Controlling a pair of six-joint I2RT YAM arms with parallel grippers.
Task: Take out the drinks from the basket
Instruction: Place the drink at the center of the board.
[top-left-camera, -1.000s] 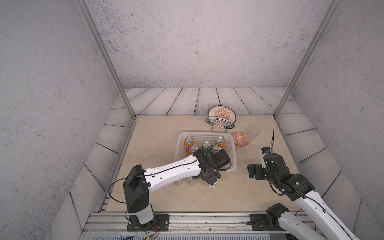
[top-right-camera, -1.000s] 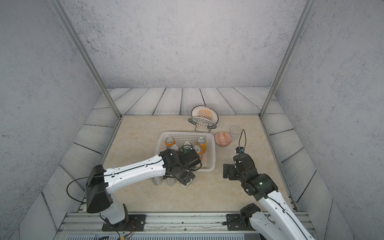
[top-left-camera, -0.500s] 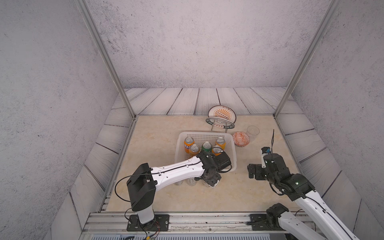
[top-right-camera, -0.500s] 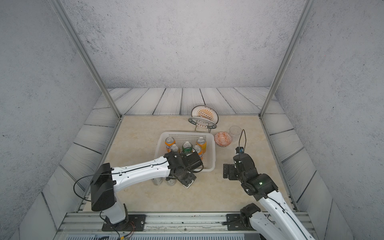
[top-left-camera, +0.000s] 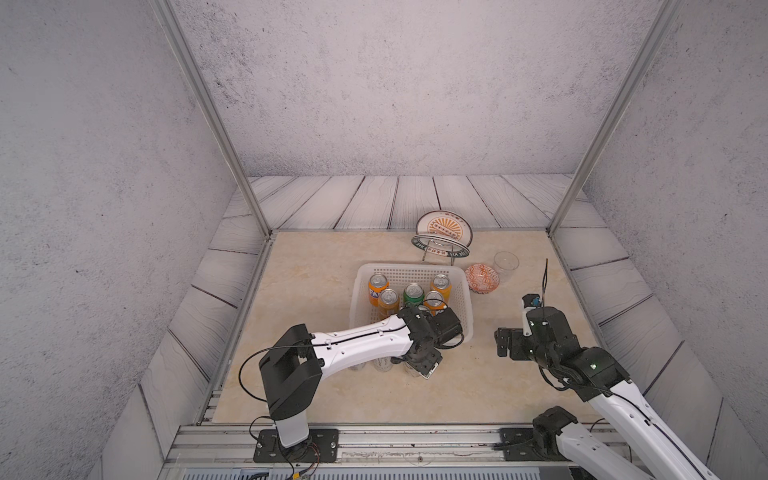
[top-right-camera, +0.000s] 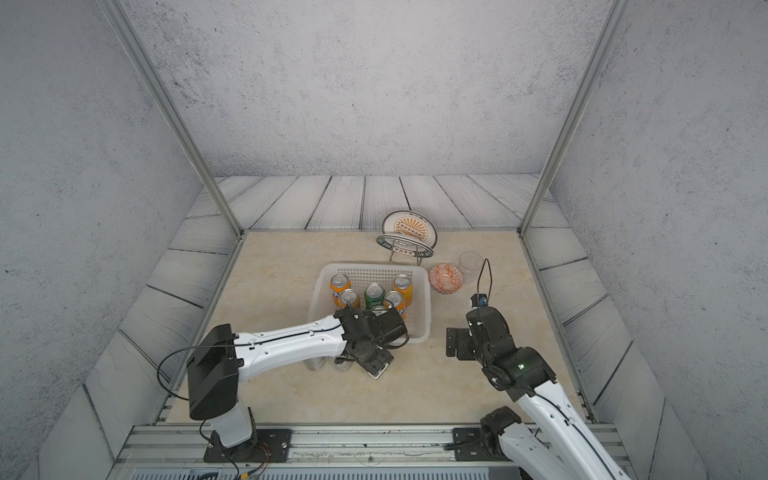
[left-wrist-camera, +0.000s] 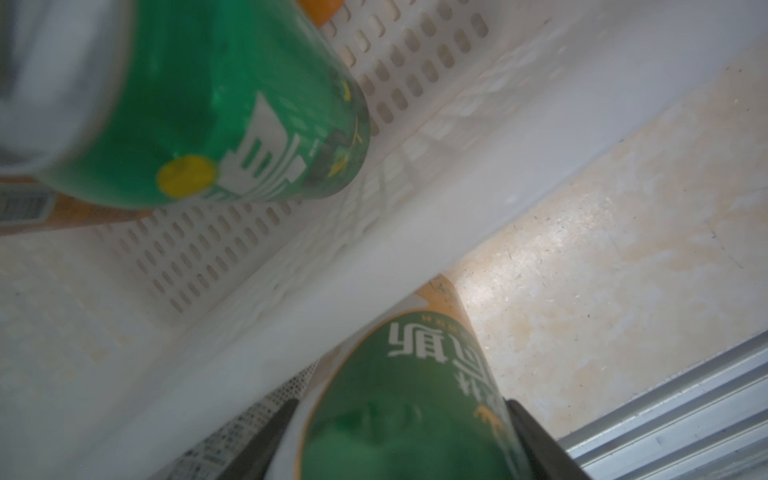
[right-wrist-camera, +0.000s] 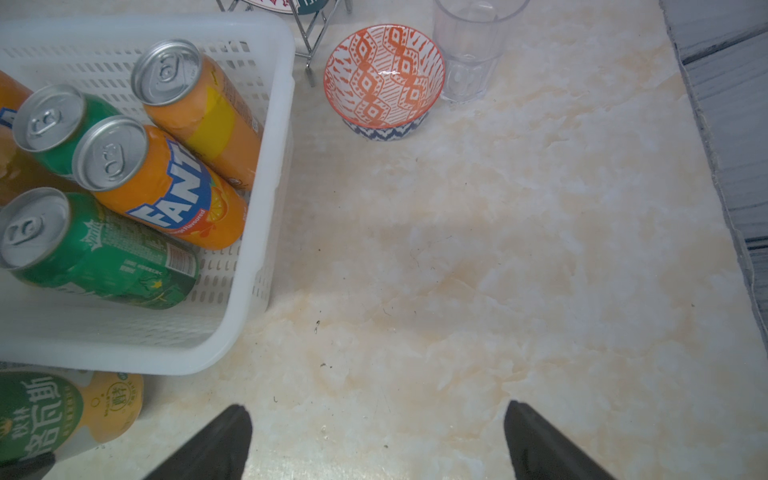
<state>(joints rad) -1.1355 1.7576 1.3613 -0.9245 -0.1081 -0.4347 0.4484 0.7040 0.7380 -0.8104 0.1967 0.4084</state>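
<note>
Starting at the left, two slim silver-white cans (top-left-camera: 381, 364) stand on the table (top-left-camera: 316, 266) just in front of the white basket (top-left-camera: 409, 268), half hidden under the left arm (top-left-camera: 357, 345) in both top views. Just beside them the left gripper (left-wrist-camera: 401, 440) is clamped on a green can with a gold band (left-wrist-camera: 415, 374), its dark fingers (left-wrist-camera: 266, 436) pressing on both sides. This can is outside the basket, close against its near wall; whether it rests on the table I cannot tell. The basket sits mid-table and holds six upright drinks: four orange cans (top-left-camera: 377, 286) and two green cans (right-wrist-camera: 95, 249), one of them right at the near wall. Behind the basket, patterned plates (top-left-camera: 442, 226) stand propped up, and to its right come a red-patterned bowl (top-left-camera: 482, 277) and a clear glass (top-left-camera: 506, 262). Farthest right, the right gripper (right-wrist-camera: 376, 449) hangs over bare table with its jaws spread wide, holding nothing
</note>
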